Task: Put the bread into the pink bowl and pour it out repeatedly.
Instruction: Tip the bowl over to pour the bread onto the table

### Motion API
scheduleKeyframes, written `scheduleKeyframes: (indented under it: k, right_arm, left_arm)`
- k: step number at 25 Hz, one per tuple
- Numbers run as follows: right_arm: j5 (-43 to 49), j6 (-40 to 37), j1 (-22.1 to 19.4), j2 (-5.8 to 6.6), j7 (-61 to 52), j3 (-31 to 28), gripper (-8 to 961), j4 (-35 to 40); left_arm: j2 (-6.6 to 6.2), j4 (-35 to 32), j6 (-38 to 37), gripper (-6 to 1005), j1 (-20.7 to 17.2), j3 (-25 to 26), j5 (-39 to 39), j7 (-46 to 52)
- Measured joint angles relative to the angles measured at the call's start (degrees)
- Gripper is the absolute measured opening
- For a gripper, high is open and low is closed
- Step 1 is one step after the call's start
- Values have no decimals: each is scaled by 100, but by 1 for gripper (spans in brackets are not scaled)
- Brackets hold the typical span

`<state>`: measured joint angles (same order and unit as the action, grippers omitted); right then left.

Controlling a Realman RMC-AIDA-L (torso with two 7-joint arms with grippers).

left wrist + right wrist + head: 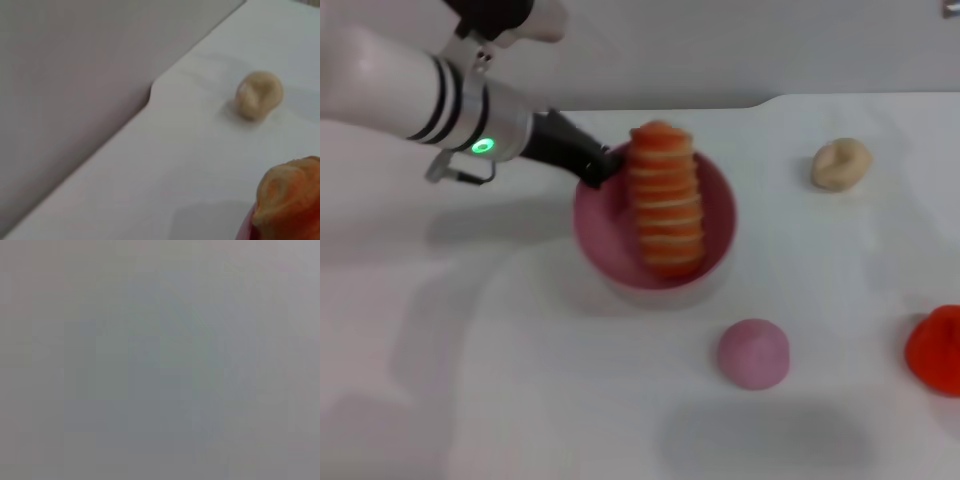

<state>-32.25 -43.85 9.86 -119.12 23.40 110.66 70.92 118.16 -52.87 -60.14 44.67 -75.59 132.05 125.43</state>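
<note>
The pink bowl [610, 240] sits near the middle of the white table in the head view. The bread [666, 200], orange-and-cream striped face up, lies inside it, its far end sticking over the far rim. That end also shows in the left wrist view [292, 200]. My left gripper [598, 165] is at the bowl's far-left rim and is shut on the rim. My right gripper is out of view; the right wrist view shows only a plain grey surface.
A small beige lump [840, 163] lies at the far right, also in the left wrist view [258, 94]. A pink dome bun [753, 352] sits in front of the bowl. A red object [938, 348] is at the right edge. The table's far edge has a step [765, 102].
</note>
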Motion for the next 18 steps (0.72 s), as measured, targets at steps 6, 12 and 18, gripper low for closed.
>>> scheduleKeyframes:
  k: [6,12,18]
  right_arm:
    - [-36,-1291,185,19,-1002,-195,513,-1309]
    - [-123,-1901,125,20,-1198,-551,514,-1824]
    - [-416,-2420,-44,-4,-1204,-856,512,-2120]
  left_arm:
    - [20,-95,479,55,95,-368,-334,33]
    - [29,-323,1852,55,39,-1524,-811,-28]
    - [39,-386,2941,55,-99,-2248,-827,-26]
